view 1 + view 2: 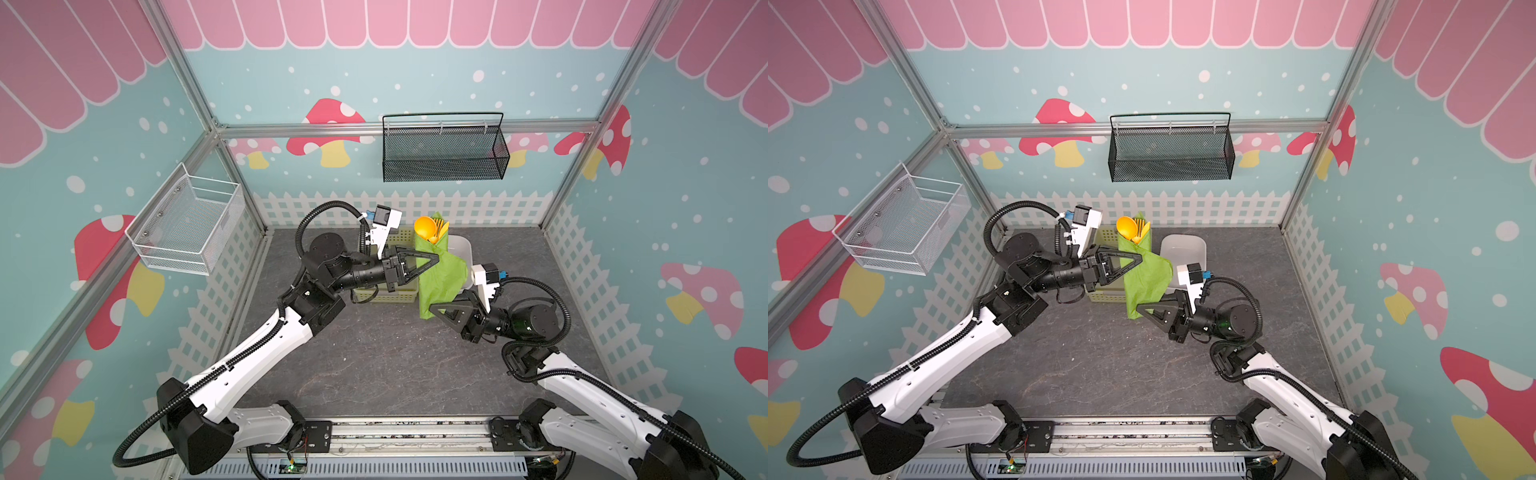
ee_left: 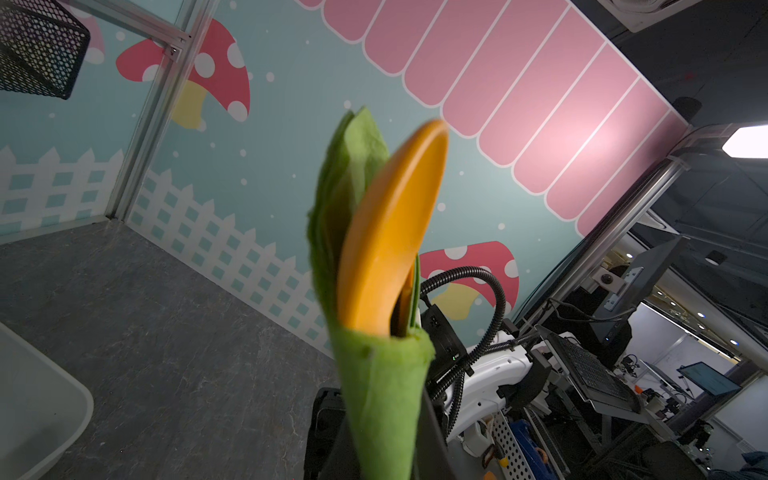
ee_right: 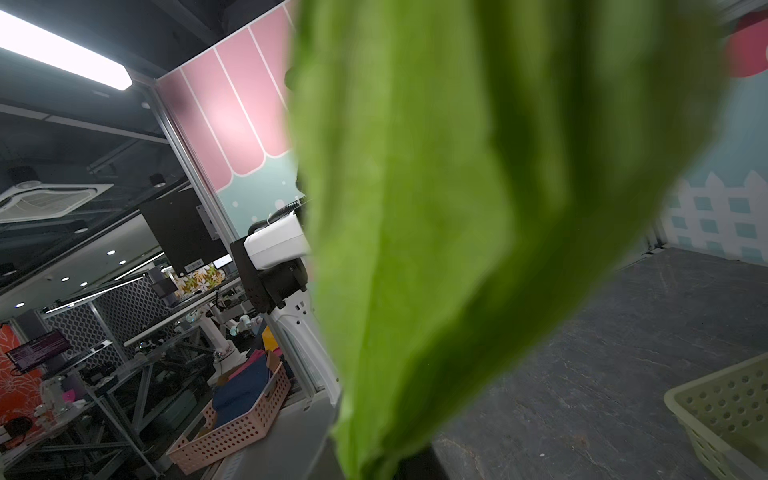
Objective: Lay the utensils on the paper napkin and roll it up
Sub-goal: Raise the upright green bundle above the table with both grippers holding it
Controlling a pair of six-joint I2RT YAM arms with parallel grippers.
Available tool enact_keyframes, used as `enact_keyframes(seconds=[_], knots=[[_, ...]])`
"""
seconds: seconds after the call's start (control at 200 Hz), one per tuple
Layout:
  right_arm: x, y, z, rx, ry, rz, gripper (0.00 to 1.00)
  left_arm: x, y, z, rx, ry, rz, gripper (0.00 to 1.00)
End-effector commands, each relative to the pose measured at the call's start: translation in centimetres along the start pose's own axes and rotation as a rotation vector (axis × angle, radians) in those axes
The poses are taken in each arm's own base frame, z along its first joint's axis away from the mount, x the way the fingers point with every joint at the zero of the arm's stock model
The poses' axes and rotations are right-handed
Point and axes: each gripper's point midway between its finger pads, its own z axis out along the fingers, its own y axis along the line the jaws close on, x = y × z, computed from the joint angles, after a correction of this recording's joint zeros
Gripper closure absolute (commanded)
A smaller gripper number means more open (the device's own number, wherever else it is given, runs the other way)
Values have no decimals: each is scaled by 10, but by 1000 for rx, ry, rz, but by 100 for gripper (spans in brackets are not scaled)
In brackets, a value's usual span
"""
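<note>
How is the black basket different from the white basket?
The black basket hangs on the back wall; the white basket hangs on the left wall. The black basket is long and narrow; the white basket is squarer. Both are mesh and wall-mounted.

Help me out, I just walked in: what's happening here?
Two robot arms hold up the paper napkin, already rolled around the utensils. The left gripper is clamped on the roll just below the protruding spoon; the right gripper appears to pinch its lower end. The basket and white dish sit behind on the table.
</note>
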Motion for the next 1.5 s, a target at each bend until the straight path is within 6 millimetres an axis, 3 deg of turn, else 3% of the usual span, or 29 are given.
enact_keyframes(seconds=[0.0, 0.47, 0.73, 0.831, 1.206, 1.491], knots=[[-18, 16, 2, -28, -40, -110, 92, -12, -9, -6, -21, -28, 36, 83], [-30, 21, 7, -20, -36, -259, 93, 1, -22, -4, -39, 21, 81, 58], [-36, 15, 9, 26, -36, -277, 95, 5, -52, -9, 50, 8, 166, 50], [-36, 18, 9, 12, -36, -282, 95, 3, -54, -14, 42, -10, 187, 44], [-36, 40, 8, -77, -22, -311, 95, 14, -36, -16, -60, 54, 229, 44], [-34, 43, 9, -103, -1, -304, 94, 15, -32, -11, -63, 64, 232, 50]])
